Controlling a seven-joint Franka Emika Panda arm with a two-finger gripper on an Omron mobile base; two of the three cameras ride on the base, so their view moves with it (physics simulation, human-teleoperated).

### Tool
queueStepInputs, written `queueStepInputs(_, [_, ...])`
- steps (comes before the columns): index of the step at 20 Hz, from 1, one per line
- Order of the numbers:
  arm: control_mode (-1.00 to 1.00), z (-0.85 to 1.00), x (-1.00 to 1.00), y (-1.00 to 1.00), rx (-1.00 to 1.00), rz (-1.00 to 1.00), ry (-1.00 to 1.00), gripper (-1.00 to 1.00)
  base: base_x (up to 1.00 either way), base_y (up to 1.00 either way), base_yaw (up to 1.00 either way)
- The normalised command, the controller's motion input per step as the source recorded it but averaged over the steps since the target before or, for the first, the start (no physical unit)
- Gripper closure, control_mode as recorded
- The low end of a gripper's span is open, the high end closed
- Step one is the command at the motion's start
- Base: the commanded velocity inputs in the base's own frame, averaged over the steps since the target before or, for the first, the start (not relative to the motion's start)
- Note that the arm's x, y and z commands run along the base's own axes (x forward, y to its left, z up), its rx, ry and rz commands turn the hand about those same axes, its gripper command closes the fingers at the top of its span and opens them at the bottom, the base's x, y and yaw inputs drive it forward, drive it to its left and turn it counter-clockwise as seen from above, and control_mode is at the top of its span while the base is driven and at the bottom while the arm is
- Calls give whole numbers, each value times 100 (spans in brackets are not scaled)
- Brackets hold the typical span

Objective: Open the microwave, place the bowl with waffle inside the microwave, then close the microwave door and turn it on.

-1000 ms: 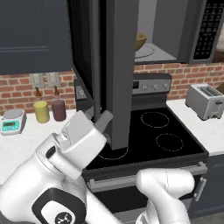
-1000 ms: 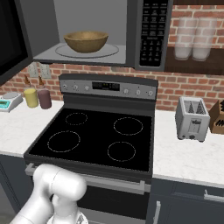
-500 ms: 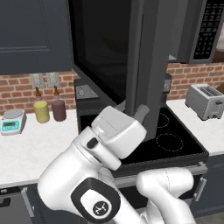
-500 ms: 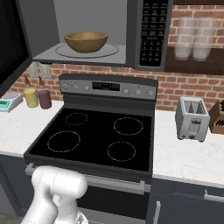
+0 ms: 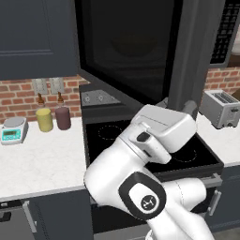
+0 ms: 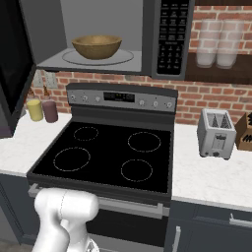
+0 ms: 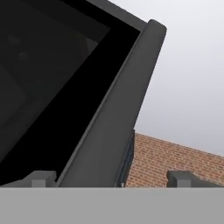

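Above the stove: the microwave (image 6: 108, 37) hangs with its cavity exposed, and the bowl (image 6: 97, 46) sits inside on the glass plate; whether the waffle lies in it cannot be told from this angle.
Door: the microwave door (image 5: 136, 51) is part-way swung toward the cavity. A second ago it stood nearly edge-on in the left base view; now its dark window faces that camera broadly.
Hand: the hand (image 7: 111, 177) has its fingers spread wide with nothing gripped; the door's free edge runs up between them, just ahead of the tips, and brick wall shows past the right tip.
Arm: over the last second it has risen and swung across under the door.
Meaning: placing looks done; the closing push is the step in hand.
Still to do: shut the door fully, then press the button panel (image 6: 170, 34), well off to the hand's far side.
Risk: the open fingers could slip off the door edge mid-swing.
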Motion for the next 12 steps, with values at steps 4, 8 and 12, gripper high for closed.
queueStepInputs(4, [-100,21,0,-77,0,0,5,-100,0,0,0])
queueStepInputs(8, [-100,24,0,-71,0,0,10,-100,0,0,0])
queueStepInputs(12, [-100,27,8,-55,0,0,14,-100,0,0,0])
